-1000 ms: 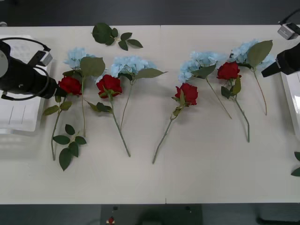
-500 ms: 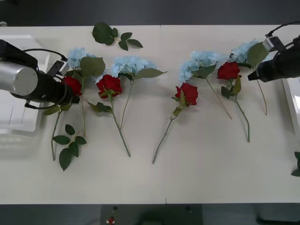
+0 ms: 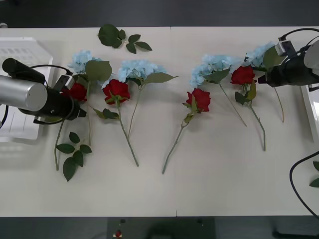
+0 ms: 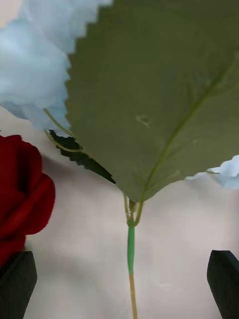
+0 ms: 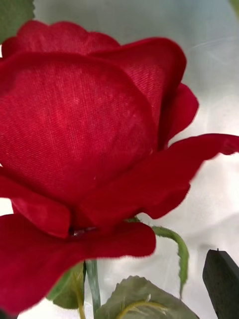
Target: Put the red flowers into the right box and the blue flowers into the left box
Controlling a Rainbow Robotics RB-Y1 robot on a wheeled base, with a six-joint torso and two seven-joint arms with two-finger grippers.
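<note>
Several red flowers lie in a row on the table: the leftmost (image 3: 77, 92), one (image 3: 115, 89) beside it, one (image 3: 200, 98) in the middle, one (image 3: 242, 75) at the right. Behind them lie several blue flowers (image 3: 137, 67). My left gripper (image 3: 79, 110) is down at the leftmost red flower (image 5: 84, 129), open, with one black finger (image 5: 221, 284) beside the bloom. Open too, my right gripper (image 3: 260, 79) straddles the far-right blue flower's stem (image 4: 130, 249) under its big leaf (image 4: 159, 99). The left box (image 3: 20, 50) sits at the left edge, the right box (image 3: 311, 102) at the right edge.
A loose leaf sprig (image 3: 117, 37) lies at the back of the table and another (image 3: 72, 154) by the leftmost stem. A black cable (image 3: 296, 184) loops in at the front right. The front half of the table holds flower stems.
My left arm has come forward and to the right over the leftmost red flower. My right arm has swung in from the right edge to the far-right blue flower's stem.
</note>
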